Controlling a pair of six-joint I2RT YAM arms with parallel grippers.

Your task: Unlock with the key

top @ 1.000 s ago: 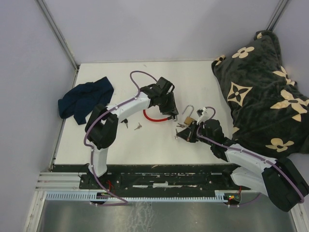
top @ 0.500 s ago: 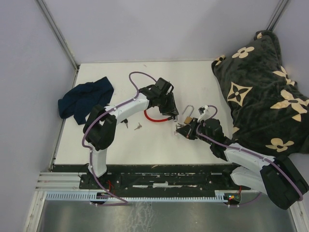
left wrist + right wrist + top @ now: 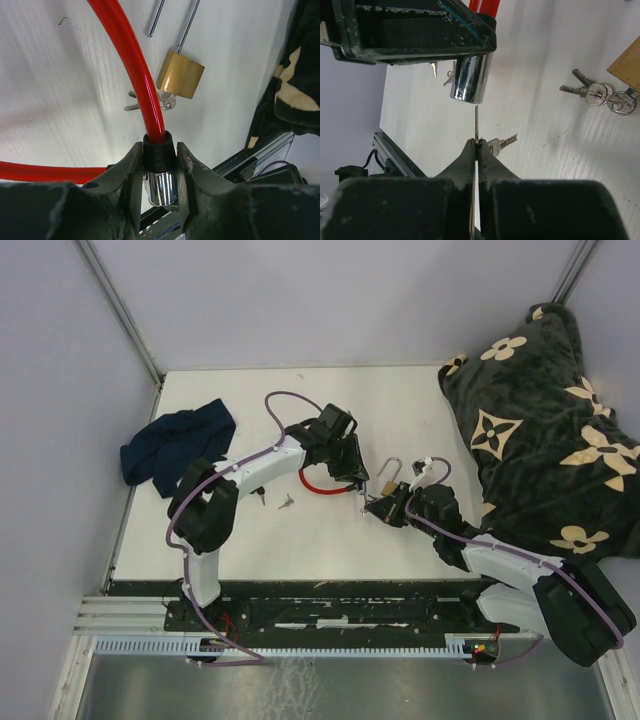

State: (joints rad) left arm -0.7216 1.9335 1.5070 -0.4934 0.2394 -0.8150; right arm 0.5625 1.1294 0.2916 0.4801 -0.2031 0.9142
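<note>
Top view: left gripper is near the centre of the table, pinching the end of the red cable lock. Right gripper is close by at its 4 o'clock, tips toward it. Brass padlock is just at 12 o'clock of the right gripper. Blue cloth at 9 o'clock edge, dark flowered blanket at 3.

Left wrist: fingers clamp the lock's black collar, chrome cylinder just below it. Cable runs off to 11 o'clock.

Right wrist: jaws pressed together on a key, blade pointing to 12 o'clock, tip just under the cylinder. Whether it touches, cannot tell. Key bunch lies at 2 o'clock.
</note>
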